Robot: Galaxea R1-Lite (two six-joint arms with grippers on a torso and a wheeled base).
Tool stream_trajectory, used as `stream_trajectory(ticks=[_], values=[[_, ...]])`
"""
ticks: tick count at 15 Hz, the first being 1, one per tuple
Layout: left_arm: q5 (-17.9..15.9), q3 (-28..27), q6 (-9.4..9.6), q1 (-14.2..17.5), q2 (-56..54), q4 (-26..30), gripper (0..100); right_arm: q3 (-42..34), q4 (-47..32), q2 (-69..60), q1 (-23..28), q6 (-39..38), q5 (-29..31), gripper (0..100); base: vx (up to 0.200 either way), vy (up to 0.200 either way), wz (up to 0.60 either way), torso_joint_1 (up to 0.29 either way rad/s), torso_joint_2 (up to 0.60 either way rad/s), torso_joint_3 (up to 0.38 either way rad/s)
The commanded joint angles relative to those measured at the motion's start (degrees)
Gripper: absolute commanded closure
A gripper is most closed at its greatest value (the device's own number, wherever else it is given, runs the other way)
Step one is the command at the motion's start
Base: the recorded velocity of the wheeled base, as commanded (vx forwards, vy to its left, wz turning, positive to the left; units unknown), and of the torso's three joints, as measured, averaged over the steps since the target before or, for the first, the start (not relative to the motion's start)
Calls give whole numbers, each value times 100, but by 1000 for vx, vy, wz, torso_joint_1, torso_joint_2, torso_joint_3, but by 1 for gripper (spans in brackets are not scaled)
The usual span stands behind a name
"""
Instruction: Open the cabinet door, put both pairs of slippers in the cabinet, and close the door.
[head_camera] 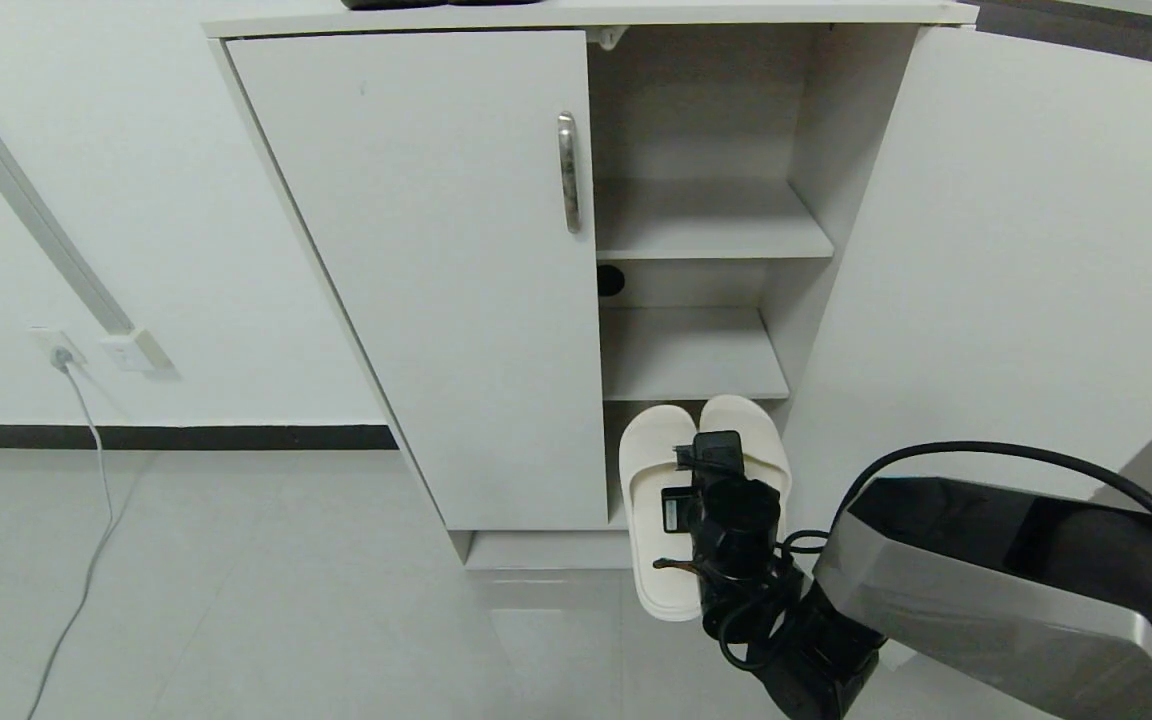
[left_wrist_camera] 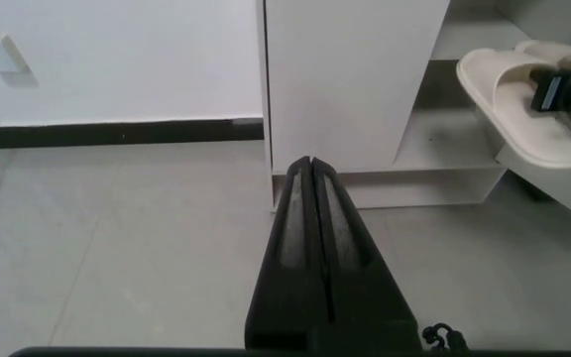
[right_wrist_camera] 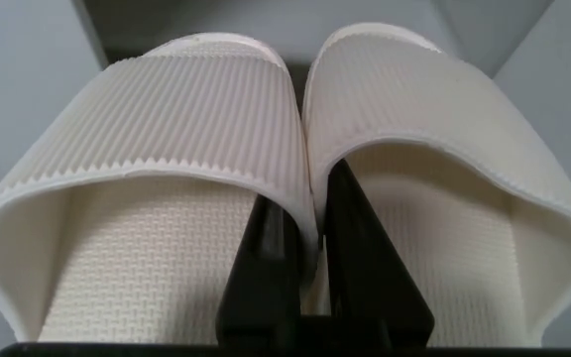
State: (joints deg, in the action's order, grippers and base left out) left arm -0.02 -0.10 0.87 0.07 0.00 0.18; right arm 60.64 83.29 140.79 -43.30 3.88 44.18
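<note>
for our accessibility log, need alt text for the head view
The right gripper holds a pair of white slippers at the bottom compartment of a white cabinet, whose right door stands open and left door is shut.

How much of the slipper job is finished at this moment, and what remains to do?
Done: the right cabinet door stands open. In hand: the right gripper has its jaws shut on the inner edges of one white pair of slippers, with the toes at the bottom compartment. Left: set this pair down inside, put the other pair in too, then close the door.
</note>
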Motion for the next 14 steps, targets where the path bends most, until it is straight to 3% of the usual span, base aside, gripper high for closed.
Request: stream_trajectory(ticks=[1,9,14], values=[[2,1,1,1,9,-1,100,-8,241,238,76,228,-15,100,0,0,0,0,0,0],[2,1,-16,1,9,-1,100,27,232,212,120,228,-23,100,0,0,0,0,0,0],[2,1,-16,1,9,-1,100,27,223,89,120,228,-23,100,200,0,0,1,2,3]])
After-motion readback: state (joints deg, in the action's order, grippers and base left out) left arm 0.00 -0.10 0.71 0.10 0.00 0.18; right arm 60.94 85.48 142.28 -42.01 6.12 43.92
